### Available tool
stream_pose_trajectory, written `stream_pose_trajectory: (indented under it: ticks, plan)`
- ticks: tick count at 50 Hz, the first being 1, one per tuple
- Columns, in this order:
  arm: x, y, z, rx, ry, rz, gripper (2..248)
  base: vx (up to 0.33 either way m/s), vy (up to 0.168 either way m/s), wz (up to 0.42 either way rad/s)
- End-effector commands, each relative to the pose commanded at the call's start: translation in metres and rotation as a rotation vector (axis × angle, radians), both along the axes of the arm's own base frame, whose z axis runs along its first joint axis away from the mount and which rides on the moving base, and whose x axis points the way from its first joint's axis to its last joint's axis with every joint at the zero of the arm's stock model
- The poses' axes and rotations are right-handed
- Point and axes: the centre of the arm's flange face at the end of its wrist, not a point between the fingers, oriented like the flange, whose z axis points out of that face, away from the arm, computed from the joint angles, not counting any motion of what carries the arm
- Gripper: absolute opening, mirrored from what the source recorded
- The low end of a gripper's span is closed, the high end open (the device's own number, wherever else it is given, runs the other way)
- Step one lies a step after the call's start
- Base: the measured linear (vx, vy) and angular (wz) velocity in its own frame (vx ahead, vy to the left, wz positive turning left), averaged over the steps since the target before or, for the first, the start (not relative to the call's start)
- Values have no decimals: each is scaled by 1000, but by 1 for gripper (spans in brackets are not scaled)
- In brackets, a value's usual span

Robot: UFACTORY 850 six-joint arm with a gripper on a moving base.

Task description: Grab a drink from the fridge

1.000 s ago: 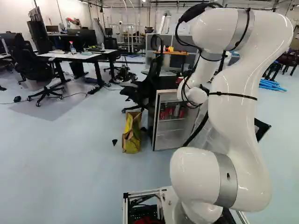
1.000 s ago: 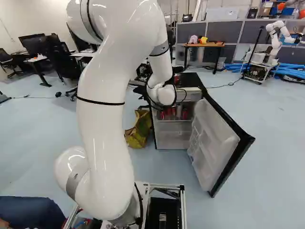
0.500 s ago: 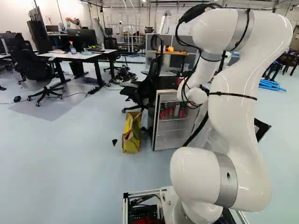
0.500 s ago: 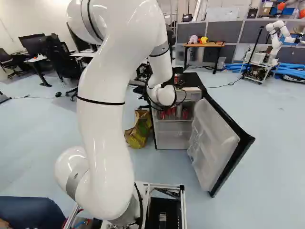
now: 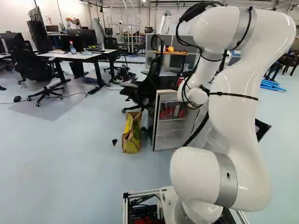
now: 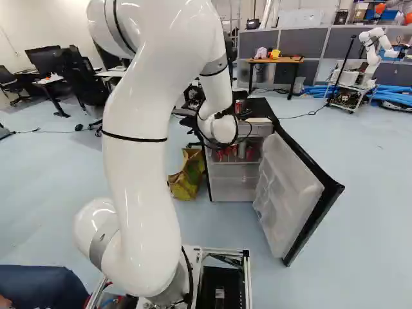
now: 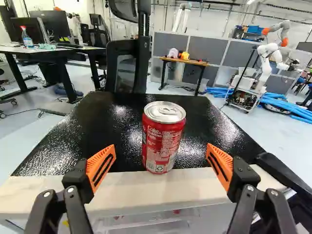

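On top of the black fridge [image 7: 112, 126], near its pale front edge, stands an upright red can [image 7: 163, 139]. Your gripper [image 7: 160, 165] faces it with fingers spread wide, one toward either side, holding nothing. Beneath, more cans [image 6: 235, 152] sit inside; the fridge door [image 6: 290, 199] hangs open, and a yellow bag [image 5: 131, 133] stands beside the fridge.

1. In upper left of the left base view, one white-topped desk [image 5: 79, 56] carries a bottle [image 5: 72, 48]; a black office chair [image 5: 32, 70] is near.
2. In the middle of same view, a yellow-brown bag [image 5: 131, 136] stands on the floor [image 5: 70, 163].
3. At upper middle of the right base view is a wooden table [image 6: 283, 60] with a yellow object [image 6: 275, 54].
4. In upper right there, another robot [image 6: 371, 56] stands near blue hoses [image 6: 389, 95].
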Motion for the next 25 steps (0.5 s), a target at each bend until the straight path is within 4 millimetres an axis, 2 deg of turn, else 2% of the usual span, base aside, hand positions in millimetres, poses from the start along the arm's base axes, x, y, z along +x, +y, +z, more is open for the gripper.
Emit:
stream_pose_trajectory:
  ticks: [25]
  plan:
    - [-46, 5, 6, 11, 27, -25, 247, 0, 0, 0]
